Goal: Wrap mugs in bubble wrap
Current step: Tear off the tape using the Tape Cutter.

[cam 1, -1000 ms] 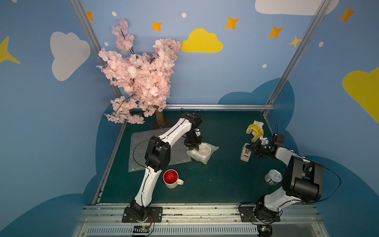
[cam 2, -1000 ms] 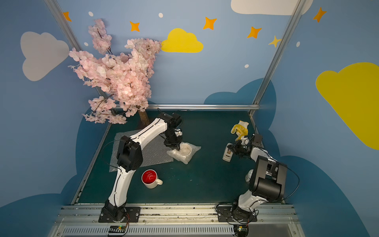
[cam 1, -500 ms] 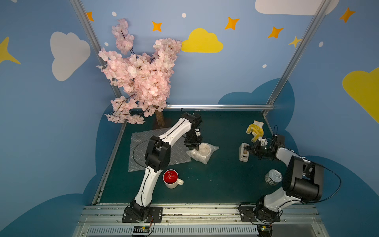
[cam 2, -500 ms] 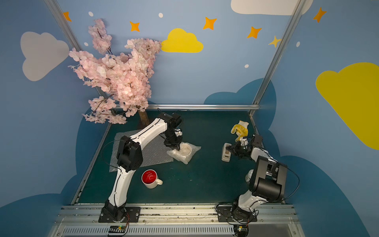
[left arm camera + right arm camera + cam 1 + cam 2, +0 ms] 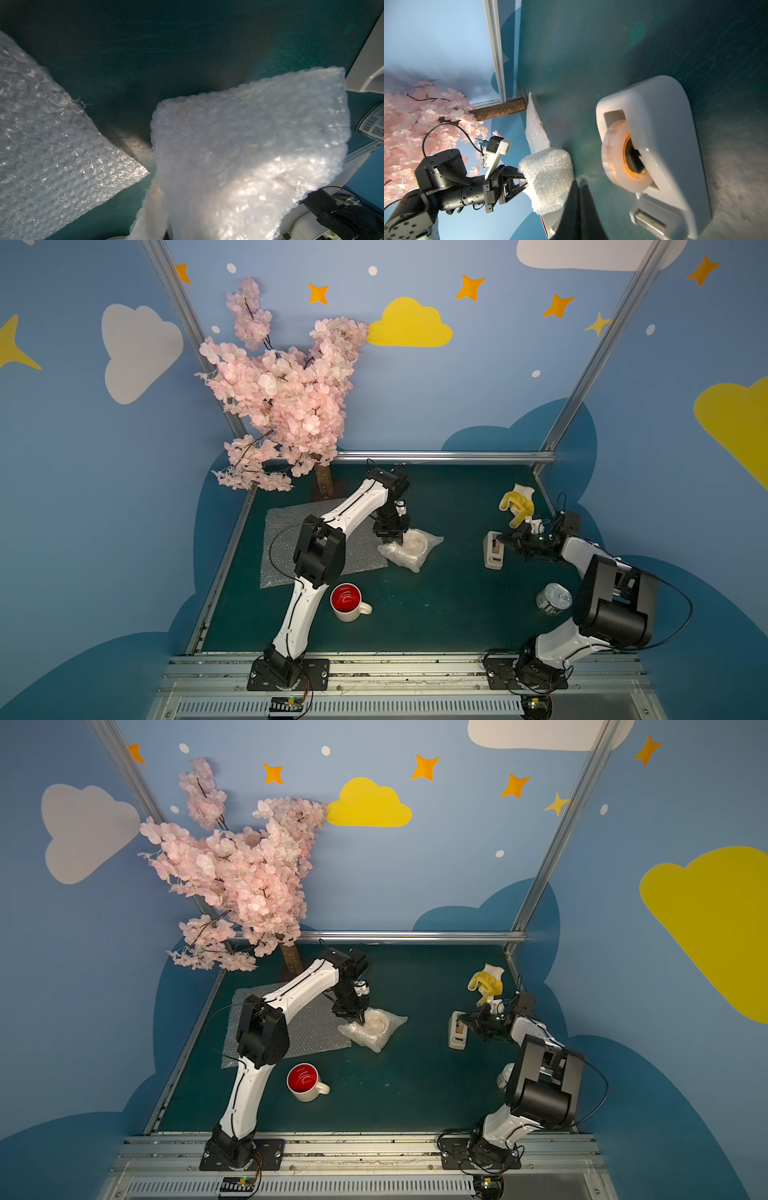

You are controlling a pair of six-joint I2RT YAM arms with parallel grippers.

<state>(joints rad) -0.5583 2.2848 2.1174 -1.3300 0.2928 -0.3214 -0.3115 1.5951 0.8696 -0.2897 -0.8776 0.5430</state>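
A mug with a red inside point(image 5: 347, 602) point(image 5: 304, 1082) stands upright near the front of the green table. Further back lies a lumpy bundle of bubble wrap point(image 5: 409, 551) point(image 5: 374, 1031) with a cream mug showing dimly through it. My left gripper point(image 5: 395, 540) point(image 5: 360, 1020) reaches down onto the bundle's left side and is shut on the wrap; in the left wrist view the bubble wrap point(image 5: 249, 155) hides the jaws. A second sheet of bubble wrap point(image 5: 286, 547) point(image 5: 52, 145) lies flat to the left. My right gripper point(image 5: 505, 540) point(image 5: 578, 207) is shut and holds nothing.
A white tape dispenser point(image 5: 493, 549) point(image 5: 654, 155) lies just in front of the right gripper's tips. A yellow-and-white glove point(image 5: 517, 502) lies at the back right, and a metal can point(image 5: 552, 599) by the right arm. A pink blossom tree point(image 5: 286, 398) stands at the back left corner.
The right gripper has shifted a little at the tape dispenser, which now sits slightly further left. The left arm and the bundle have not moved.
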